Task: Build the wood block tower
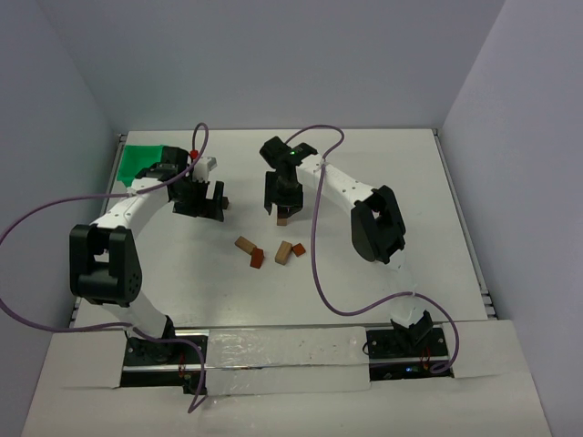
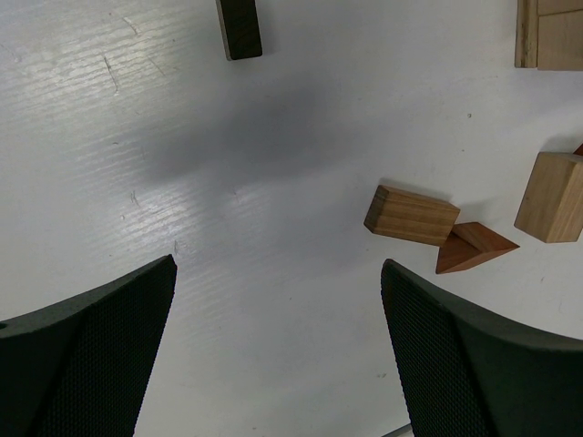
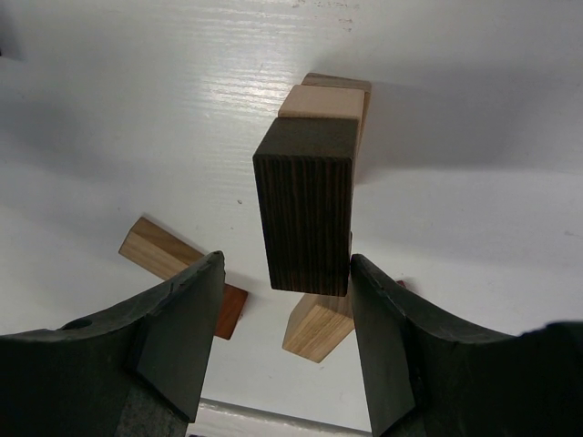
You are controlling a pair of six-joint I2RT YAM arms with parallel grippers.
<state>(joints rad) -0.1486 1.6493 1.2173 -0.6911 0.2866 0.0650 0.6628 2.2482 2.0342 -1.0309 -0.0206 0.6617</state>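
Observation:
The wood block tower (image 1: 284,218) stands mid-table. In the right wrist view a dark brown block (image 3: 305,214) stands on end on top of it, over a tan block (image 3: 321,100). My right gripper (image 3: 284,273) straddles this dark block with its jaws open; the right finger (image 3: 401,337) is at the block's edge and the left finger stands apart from it. My left gripper (image 2: 278,309) is open and empty over bare table, left of the tower. The tower's tan base (image 2: 551,32) shows at the top right of the left wrist view.
Loose blocks lie in front of the tower: a tan block (image 1: 244,244), a reddish-brown wedge (image 1: 257,259), another tan block and another reddish-brown piece (image 1: 285,251). A dark brown block (image 2: 239,27) lies near the left gripper. A green bin (image 1: 141,162) sits at the far left.

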